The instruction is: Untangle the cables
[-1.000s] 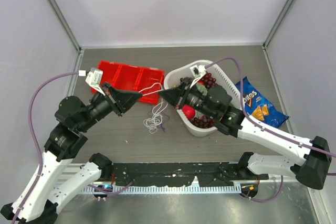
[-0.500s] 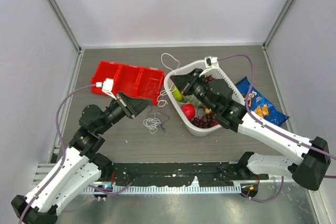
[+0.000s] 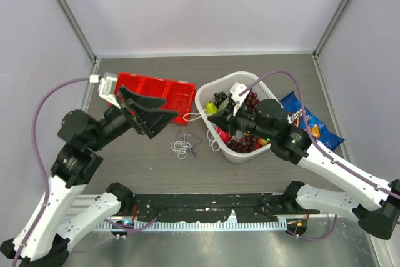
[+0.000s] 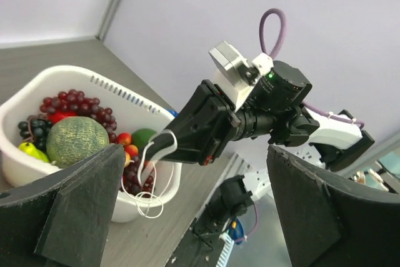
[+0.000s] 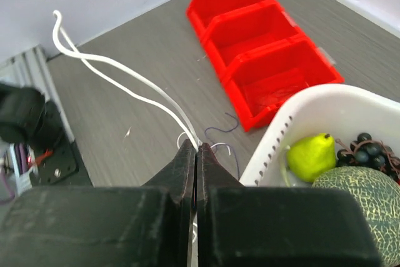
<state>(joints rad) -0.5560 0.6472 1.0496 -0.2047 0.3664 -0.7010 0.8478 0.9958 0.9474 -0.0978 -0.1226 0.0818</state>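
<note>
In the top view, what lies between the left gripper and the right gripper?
A strand of the white cable. It is pinched in the shut fingers of the right gripper and reaches toward the open left gripper. The top view shows it.

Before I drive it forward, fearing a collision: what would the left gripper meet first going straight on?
Probably the right gripper, shut on the white cable, with the white basket behind it; depth is unclear.
</note>
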